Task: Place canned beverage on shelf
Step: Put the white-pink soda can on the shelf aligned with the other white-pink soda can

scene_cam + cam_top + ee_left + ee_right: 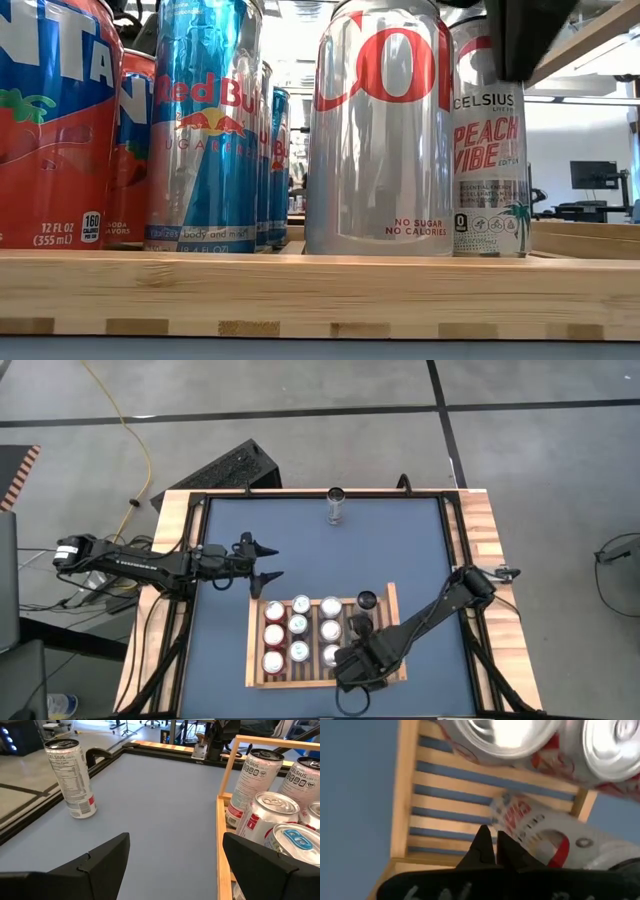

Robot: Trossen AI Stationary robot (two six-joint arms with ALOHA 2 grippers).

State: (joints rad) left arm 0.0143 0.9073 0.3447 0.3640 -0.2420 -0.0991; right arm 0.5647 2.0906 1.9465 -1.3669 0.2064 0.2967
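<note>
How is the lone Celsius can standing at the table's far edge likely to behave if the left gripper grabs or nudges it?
The Celsius can is tall and slim on a small base, so a high nudge would probably tip it, then it would roll. Its smooth printed wall looks slippery. The left gripper, open, seems wide enough to span it.

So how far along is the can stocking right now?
Mostly done: the shelf holds three filled columns of cans plus two cans in its fourth. In hand: nothing; the right gripper is shut and empty over the shelf's near right corner, and the left gripper hangs open beside the shelf. Left: one can stands alone at the table's far edge.
</note>
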